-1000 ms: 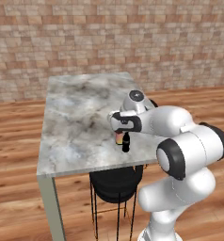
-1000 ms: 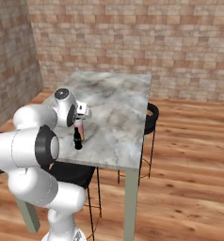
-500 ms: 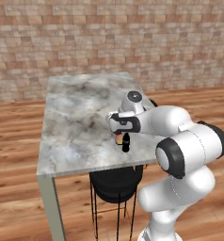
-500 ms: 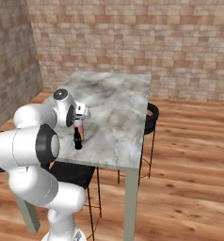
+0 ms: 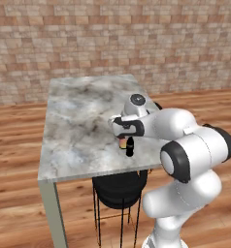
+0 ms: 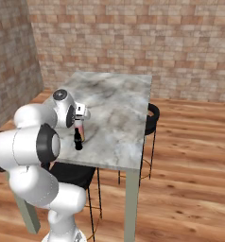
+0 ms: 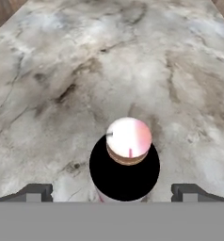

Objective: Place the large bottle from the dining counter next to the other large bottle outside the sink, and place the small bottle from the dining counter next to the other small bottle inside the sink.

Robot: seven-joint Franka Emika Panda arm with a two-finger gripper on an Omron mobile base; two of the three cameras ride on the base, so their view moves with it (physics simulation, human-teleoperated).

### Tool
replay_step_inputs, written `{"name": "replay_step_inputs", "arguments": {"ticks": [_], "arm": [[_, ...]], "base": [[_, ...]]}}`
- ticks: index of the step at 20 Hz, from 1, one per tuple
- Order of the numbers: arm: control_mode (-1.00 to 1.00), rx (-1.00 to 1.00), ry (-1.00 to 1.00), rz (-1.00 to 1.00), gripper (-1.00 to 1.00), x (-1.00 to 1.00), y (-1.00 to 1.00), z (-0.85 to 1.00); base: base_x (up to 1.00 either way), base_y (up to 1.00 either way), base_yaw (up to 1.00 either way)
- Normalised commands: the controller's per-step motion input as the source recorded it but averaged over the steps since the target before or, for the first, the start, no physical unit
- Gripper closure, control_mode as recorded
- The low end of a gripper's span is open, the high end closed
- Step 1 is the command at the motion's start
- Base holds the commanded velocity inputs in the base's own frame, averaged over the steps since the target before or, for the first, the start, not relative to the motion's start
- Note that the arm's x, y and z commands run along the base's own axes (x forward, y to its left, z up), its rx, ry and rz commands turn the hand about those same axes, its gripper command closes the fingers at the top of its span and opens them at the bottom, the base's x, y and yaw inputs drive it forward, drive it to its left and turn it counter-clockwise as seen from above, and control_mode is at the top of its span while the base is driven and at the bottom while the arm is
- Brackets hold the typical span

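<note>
Tool: my tool (image 7: 112, 190) hangs over the near edge of the counter (image 5: 78, 121), jaws spread wide and grasping nothing; in the hand view one fingertip (image 7: 36, 192) shows at each side of the large bottle.
Large bottle: the large bottle (image 7: 129, 137) stands upright near the counter's edge, directly under my tool; the hand view looks straight down on its white cap. From the right base view only its pink lower body (image 6: 81, 132) shows below my hand.
Small bottle: the small bottle (image 5: 130, 146) stands upright just beside the large one, on the side nearer the counter's edge. From above it is hidden; the black round shape (image 7: 124, 179) under the pale cap is the large bottle's own top.
Step in hand: I judge I am lining up to descend on the large bottle.
How to do it well: centre the cap between my fingertips before going down. The two bottles stand so close that one finger could strike the black one, so I would turn my wrist to keep it outside the jaws. Descend straight, close below the cap on the body, then lift vertically.
Risk: knocking the small bottle off the edge.
</note>
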Motion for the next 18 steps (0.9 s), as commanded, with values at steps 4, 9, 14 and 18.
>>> {"name": "replay_step_inputs", "arguments": {"ticks": [4, 9, 14, 18], "arm": [[-1.00, -0.01, 0.00, 0.00, -1.00, 0.13, 0.00, -0.01], [-1.00, -0.01, 0.00, 0.00, -1.00, 0.19, 0.00, 0.00], [-1.00, 0.00, 0.00, 0.00, -1.00, 0.14, 0.00, 0.00], [-1.00, 0.00, 0.00, 0.00, -1.00, 0.08, 0.00, 0.00]], "base": [[0.00, 0.00, 0.00], [0.00, 0.00, 0.00], [0.00, 0.00, 0.00], [0.00, 0.00, 0.00]]}}
